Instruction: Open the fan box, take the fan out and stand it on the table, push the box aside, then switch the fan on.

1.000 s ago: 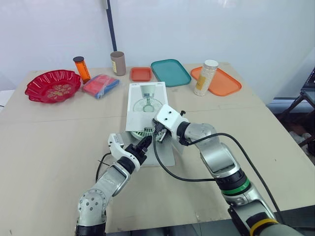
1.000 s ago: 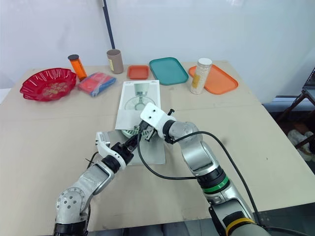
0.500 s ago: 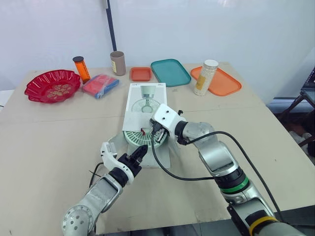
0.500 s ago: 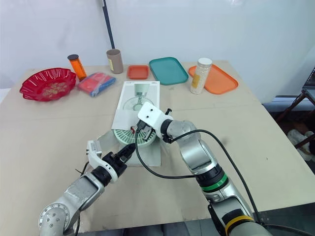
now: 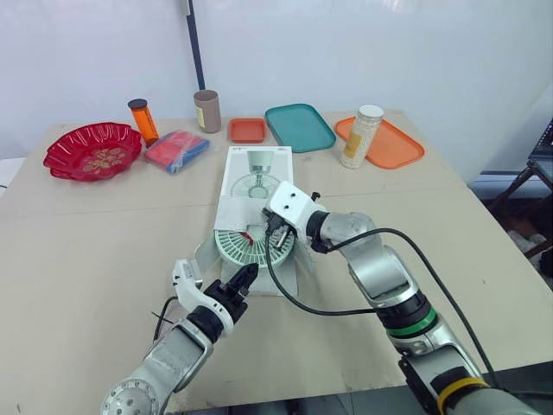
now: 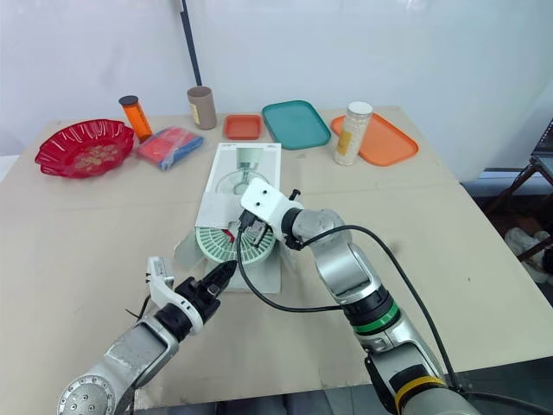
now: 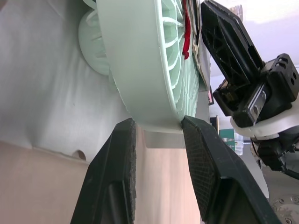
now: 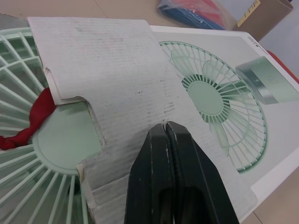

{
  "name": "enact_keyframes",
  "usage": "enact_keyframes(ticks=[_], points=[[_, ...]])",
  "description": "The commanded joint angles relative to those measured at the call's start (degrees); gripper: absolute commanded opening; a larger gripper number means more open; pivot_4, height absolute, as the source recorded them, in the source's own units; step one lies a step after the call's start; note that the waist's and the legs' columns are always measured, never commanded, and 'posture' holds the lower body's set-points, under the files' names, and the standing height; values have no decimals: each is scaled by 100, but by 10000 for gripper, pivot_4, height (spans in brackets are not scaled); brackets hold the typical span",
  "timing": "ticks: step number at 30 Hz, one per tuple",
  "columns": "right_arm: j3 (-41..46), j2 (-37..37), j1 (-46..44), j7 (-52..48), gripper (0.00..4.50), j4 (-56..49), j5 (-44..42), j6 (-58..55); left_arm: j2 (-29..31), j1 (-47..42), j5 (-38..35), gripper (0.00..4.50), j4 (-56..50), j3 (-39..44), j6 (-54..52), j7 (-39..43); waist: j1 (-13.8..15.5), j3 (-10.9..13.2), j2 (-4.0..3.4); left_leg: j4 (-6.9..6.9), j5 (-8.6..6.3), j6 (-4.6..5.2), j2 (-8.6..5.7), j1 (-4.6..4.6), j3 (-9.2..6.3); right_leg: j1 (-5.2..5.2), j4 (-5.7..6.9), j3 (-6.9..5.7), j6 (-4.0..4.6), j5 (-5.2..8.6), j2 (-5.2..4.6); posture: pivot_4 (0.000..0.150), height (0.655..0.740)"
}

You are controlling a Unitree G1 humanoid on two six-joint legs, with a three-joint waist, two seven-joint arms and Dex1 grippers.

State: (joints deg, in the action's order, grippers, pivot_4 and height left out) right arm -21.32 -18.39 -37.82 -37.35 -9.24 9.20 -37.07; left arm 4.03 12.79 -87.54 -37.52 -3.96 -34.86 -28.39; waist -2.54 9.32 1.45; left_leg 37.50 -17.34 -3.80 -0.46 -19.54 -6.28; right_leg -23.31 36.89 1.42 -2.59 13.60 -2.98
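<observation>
Fan (image 5: 248, 248) is lying further out of box (image 5: 257, 173) mouth than 1.0 s ago; L gripper (image 5: 241, 278) is backing toward near table edge, fingers apart, fan rim at tips. R gripper (image 5: 275, 235), fingers closed together, is resting against box flap (image 8: 117, 84).

flap (image 8: 107, 79) covers fan (image 5: 246, 248), open table (image 5: 86, 251) leftward

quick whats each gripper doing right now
Left gripper: open, fingertips at the fan rim.
Right gripper: shut, tips over the box flap.
</observation>
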Motion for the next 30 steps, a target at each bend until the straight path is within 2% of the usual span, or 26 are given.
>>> enact_keyframes(ticks=[1,15,17,23,25,30], points=[[-76,-95,68,-31,0,126,33,-154,193,216,-90,12992,-288,44,101,-61,0,0,-1,0,0,0,0,0,0,0,0,0,0,1,0,1500,7255],[-122,-118,94,-44,0,76,22,-138,539,442,97,12992,-437,-91,310,158,0,3,-3,-1,-4,6,0,-1,0,0,0,-2,1,6,0,1500,7255],[-115,-129,102,-51,0,65,14,-136,535,416,134,21092,-433,-107,354,219,2,4,-5,-1,-4,6,0,-2,0,0,0,-2,1,6,0,1500,7255],[-115,-130,125,-43,0,52,4,-120,571,493,113,40670,-488,-25,486,224,8,8,-10,0,-4,7,0,-3,-1,0,0,-5,1,6,-2,1500,7255],[-118,-132,139,-38,0,59,4,-94,666,523,72,44083,-529,63,502,302,8,8,-11,0,-4,7,0,-3,-1,0,0,-5,1,6,-2,1500,7255],[-154,-119,174,-2,0,97,36,1,906,605,-44,44083,-433,400,601,515,12,11,-15,0,-4,7,0,-4,-2,0,0,-8,-31,26,-4,1500,7255]])
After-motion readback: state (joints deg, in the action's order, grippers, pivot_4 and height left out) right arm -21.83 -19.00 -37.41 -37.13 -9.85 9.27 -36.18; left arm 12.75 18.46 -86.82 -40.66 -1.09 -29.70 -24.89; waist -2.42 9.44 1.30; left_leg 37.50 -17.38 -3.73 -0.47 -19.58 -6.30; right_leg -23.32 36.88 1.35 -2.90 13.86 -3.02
